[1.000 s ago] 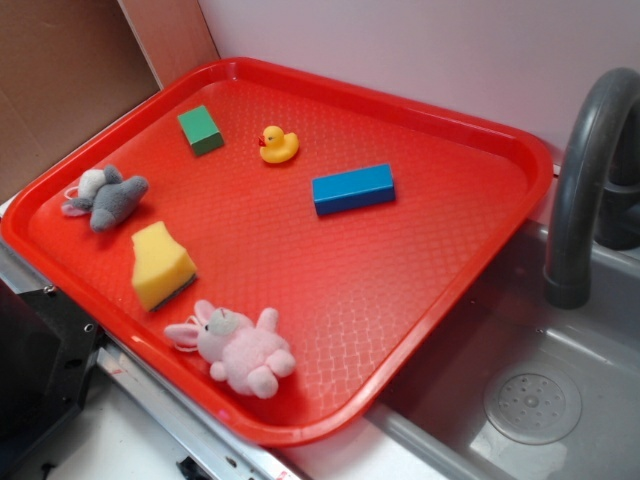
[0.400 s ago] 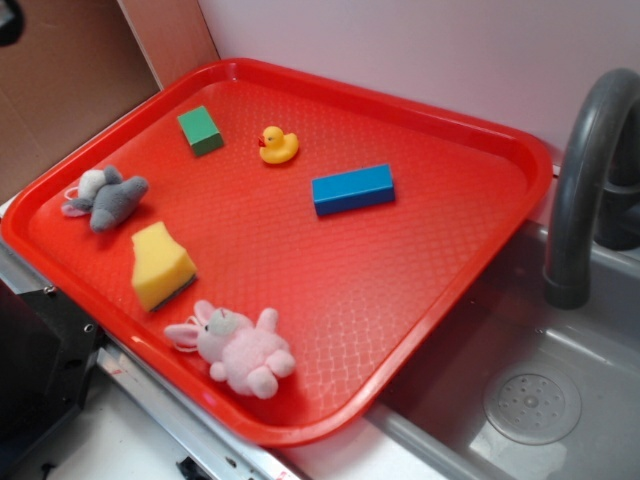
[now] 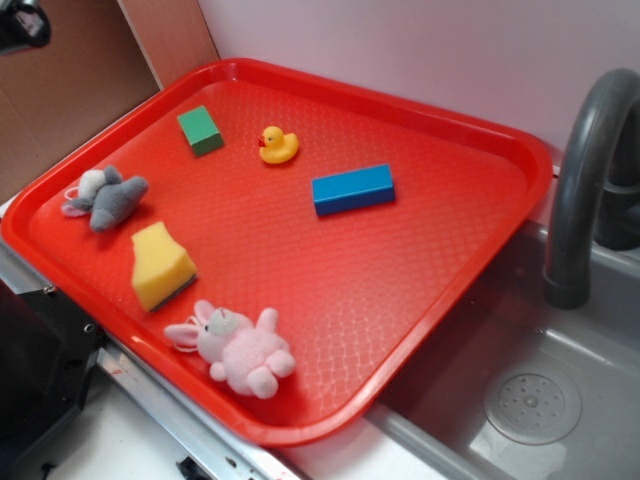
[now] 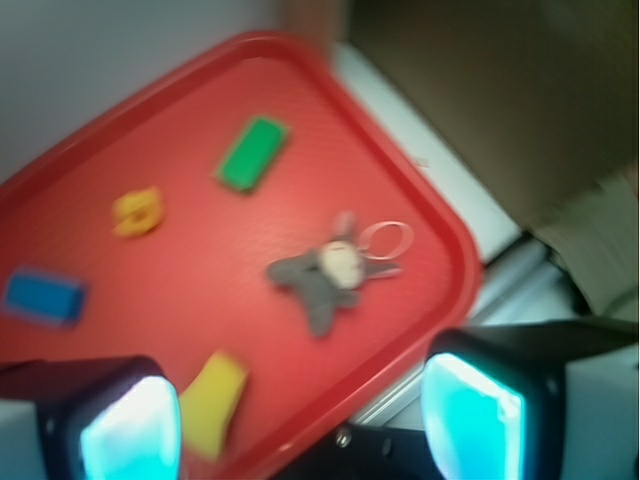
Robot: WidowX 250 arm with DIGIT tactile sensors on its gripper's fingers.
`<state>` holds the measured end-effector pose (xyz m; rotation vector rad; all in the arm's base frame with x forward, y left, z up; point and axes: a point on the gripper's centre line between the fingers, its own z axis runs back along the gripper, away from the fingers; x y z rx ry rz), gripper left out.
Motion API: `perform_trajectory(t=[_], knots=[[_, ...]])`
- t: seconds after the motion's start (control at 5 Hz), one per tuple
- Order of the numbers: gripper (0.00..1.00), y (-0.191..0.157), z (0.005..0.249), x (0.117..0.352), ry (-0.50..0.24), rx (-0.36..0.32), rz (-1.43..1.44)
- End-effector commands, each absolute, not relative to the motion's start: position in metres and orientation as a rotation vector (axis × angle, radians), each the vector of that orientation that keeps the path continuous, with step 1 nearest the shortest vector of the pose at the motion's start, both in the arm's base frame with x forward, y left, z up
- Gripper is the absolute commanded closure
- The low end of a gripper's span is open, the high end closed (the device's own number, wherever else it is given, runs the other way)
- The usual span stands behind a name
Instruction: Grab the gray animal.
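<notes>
Red tray point(image 3: 440, 130) holds everything: gray animal point(image 3: 108, 197) near the left rim, sponge point(image 3: 160, 265) just beside it toward the front, pink bunny point(image 3: 240, 350) by the front rim, green block point(image 3: 201, 130), duck point(image 3: 279, 144) and blue block point(image 3: 352, 188) well apart. Nothing lies on the animal. Claw point(image 4: 300, 415) spread wide in my wrist view, both pads point(image 4: 470, 420) bare, high above the tray, touching nothing. Wrist view is blurred; it shows a loop by the animal's head. Exterior view catches only a dark corner of the arm at top left, plus a sink point(image 3: 560, 330) and faucet point(image 3: 580, 170).
</notes>
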<state>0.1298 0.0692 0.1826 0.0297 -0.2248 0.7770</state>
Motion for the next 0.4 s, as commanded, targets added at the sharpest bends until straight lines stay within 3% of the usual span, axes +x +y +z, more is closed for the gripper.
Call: perform_trajectory(t=[0.0, 0.2], knots=[[0.0, 0.109, 0.124, 0.144, -0.194, 0.106, 1.204], [0.0, 0.118, 0.095, 0.156, -0.151, 0.093, 1.237]])
